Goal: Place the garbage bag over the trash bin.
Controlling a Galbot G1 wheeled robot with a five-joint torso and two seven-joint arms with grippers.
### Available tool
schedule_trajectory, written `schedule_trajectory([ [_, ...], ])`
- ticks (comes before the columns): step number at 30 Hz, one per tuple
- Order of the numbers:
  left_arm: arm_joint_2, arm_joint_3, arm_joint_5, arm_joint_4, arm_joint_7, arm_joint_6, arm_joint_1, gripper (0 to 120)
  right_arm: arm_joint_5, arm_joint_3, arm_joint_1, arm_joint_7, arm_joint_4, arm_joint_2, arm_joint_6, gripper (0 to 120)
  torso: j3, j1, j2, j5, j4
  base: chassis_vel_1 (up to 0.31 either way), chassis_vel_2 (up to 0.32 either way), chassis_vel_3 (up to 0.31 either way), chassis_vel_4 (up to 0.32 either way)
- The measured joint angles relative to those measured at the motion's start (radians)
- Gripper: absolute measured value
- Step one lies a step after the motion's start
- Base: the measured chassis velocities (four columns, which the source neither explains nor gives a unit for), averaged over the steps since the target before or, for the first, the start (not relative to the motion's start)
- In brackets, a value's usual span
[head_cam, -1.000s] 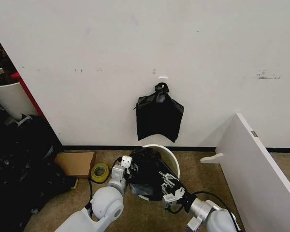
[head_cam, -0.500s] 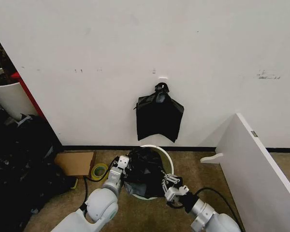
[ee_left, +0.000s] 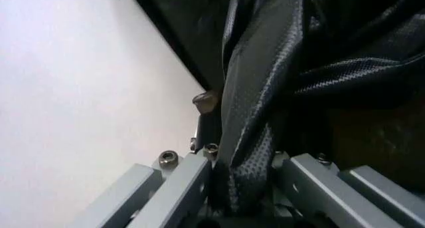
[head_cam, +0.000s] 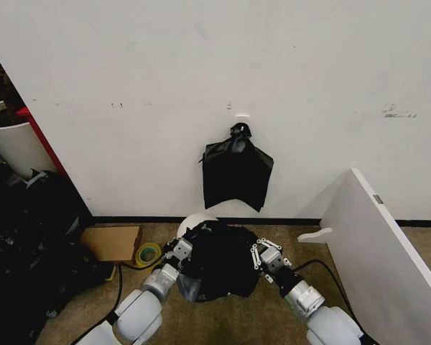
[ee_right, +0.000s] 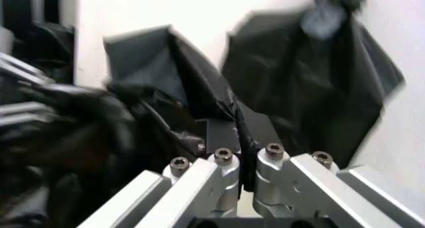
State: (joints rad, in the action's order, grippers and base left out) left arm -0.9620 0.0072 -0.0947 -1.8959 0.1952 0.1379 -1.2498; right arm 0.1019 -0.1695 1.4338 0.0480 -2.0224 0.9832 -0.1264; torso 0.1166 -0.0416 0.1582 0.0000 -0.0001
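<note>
The garbage bag (head_cam: pixel 219 264) is glossy, crinkled black plastic, stretched between my two grippers on the floor by the wall. It lies over the trash bin (head_cam: pixel 192 221), of which a white arc of rim shows at the back left. My left gripper (head_cam: pixel 181 250) is shut on the bag's left edge and my right gripper (head_cam: pixel 263 253) on its right edge. In the left wrist view the textured garbage bag (ee_left: pixel 256 103) runs down between the shut jaws of the left gripper (ee_left: pixel 240 185). A fold of the garbage bag (ee_right: pixel 192 88) is likewise pinched in the right gripper (ee_right: pixel 243 138) in the right wrist view.
A flat black bag (head_cam: pixel 235 176) hangs from a hook on the wall just above. A white board (head_cam: pixel 377 244) leans at the right. A yellow tape roll (head_cam: pixel 148 254) and cardboard (head_cam: pixel 113 243) lie left of the bin. Dark bags (head_cam: pixel 29 244) and a larger white container (head_cam: pixel 11 144) stand far left.
The right gripper has moved up and toward the wall, drawing the bag out wide. The bin's open rim, plain a second ago, is now mostly covered by black plastic.
</note>
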Motion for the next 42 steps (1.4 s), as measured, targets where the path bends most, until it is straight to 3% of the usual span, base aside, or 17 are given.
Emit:
schedule_trajectory([
  [9,-0.010,-0.022,-0.054,0.016,-0.017,-0.147,-0.021,0,0.089,-0.043,-0.009,0.039,0.049,-0.014,0.122,0,0.000,0.000,0.000,0.0000,-0.0001,0.000,0.000,0.000,0.000],
  [15,-0.024,-0.044,0.019,0.003,0.001,-0.190,-0.029,0,0.058,-0.050,-0.001,0.028,0.109,-0.019,0.120,0,0.000,0.000,0.000,0.0001,-0.0001,0.000,0.000,0.000,0.000],
  [17,-0.027,-0.050,0.069,-0.007,0.007,-0.191,-0.029,0,0.049,-0.051,-0.001,0.022,0.134,-0.015,0.108,0,0.000,0.000,0.000,0.0001,-0.0001,0.000,0.000,0.000,0.000],
  [18,-0.030,-0.057,0.155,-0.025,0.015,-0.181,-0.029,0,0.042,-0.051,0.001,0.015,0.157,-0.012,0.096,0,0.000,0.000,0.000,0.0001,-0.0001,0.000,0.000,0.000,0.000],
  [21,-0.034,-0.066,0.271,-0.053,0.025,-0.152,-0.027,0,0.037,-0.051,0.004,-0.001,0.189,-0.004,0.062,0,0.000,0.000,0.000,0.0001,-0.0001,0.000,0.000,0.000,0.000],
  [29,-0.050,-0.069,0.452,-0.083,0.085,-0.088,-0.027,0,0.040,-0.057,0.036,-0.011,0.183,0.010,0.015,3,0.000,0.000,0.000,0.0002,-0.0001,0.000,0.000,0.000,0.000],
  [35,-0.097,-0.071,0.624,-0.085,0.152,-0.030,-0.003,0,0.081,-0.114,0.077,0.010,0.110,0.022,-0.007,27,0.000,0.000,0.000,-0.0001,-0.0001,0.000,0.000,0.000,0.000],
  [42,-0.135,-0.077,0.697,-0.076,0.186,-0.017,0.015,0,0.187,-0.217,0.132,0.061,0.027,0.045,0.027,54,0.000,0.000,0.000,0.0001,0.0000,0.000,0.000,0.000,0.000],
])
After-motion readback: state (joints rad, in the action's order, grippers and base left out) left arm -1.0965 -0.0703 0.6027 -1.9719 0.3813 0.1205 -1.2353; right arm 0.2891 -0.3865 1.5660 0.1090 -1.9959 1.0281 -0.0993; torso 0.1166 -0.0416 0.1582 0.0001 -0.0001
